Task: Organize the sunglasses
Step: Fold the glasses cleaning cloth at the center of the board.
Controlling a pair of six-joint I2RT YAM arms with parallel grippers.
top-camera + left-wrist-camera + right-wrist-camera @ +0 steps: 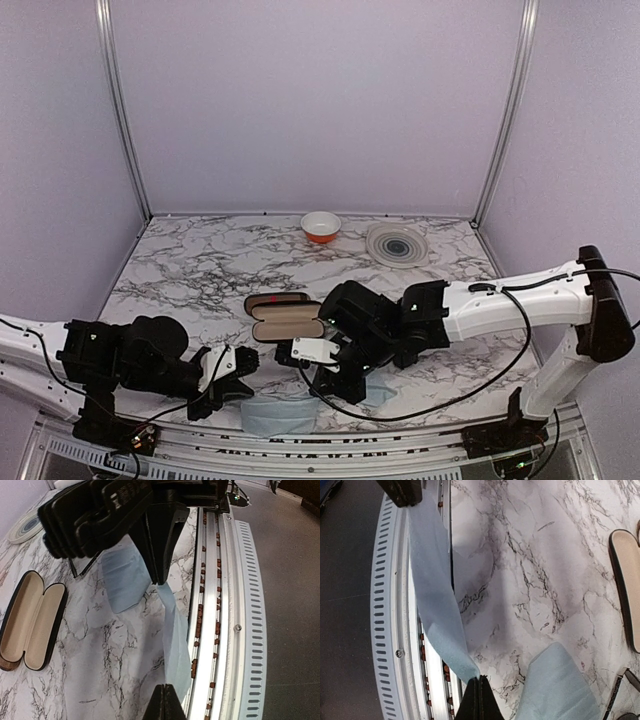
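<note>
A light blue cloth (280, 412) is stretched along the table's front edge between both grippers. My left gripper (167, 692) is shut on one corner of the cloth (176, 630). My right gripper (479, 682) is shut on the opposite corner of the cloth (435, 595), and a second blue cloth lies on the marble. The sunglasses show only as thin black wire under the right arm (80, 569), at the bottom right of the right wrist view (618, 692). An open case (286, 320) with a tan lining lies just beyond.
A dark closed case (275, 299) with a red mark lies right behind the open one. An orange bowl (321, 226) and a grey plate (398, 244) stand at the back. A metal rail (220, 605) runs along the front edge under the cloth.
</note>
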